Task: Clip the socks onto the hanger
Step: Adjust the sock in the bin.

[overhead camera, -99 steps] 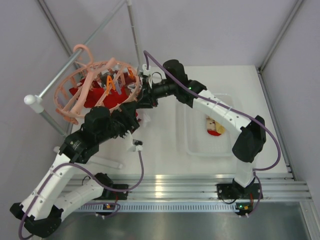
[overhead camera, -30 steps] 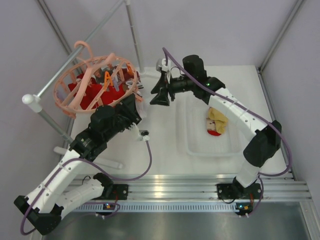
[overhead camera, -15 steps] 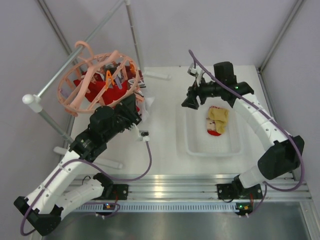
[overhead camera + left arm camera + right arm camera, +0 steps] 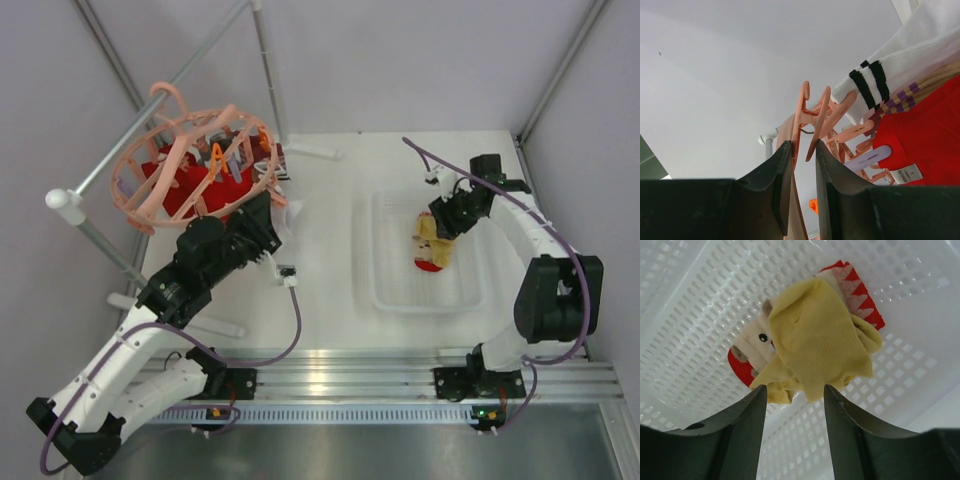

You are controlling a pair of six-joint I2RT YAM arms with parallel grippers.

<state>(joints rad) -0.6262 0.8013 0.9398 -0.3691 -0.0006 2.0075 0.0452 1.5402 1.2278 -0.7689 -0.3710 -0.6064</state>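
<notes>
right claw [image 4: 794, 390] newly over two socks [image 4: 816, 335], spread, empty; left claw [image 4: 803, 145] tight on hanger [image 4: 163, 175]

Robot lab test cell: plain grey enclosure walls [image 4: 420, 70], metal frame poles [image 4: 562, 65] in upper corners, white tabletop [image 4: 330, 230], two robot arms [image 4: 130, 345] bolted to aluminium extrusion rail [image 4: 380, 372] along bottom edge.
</notes>
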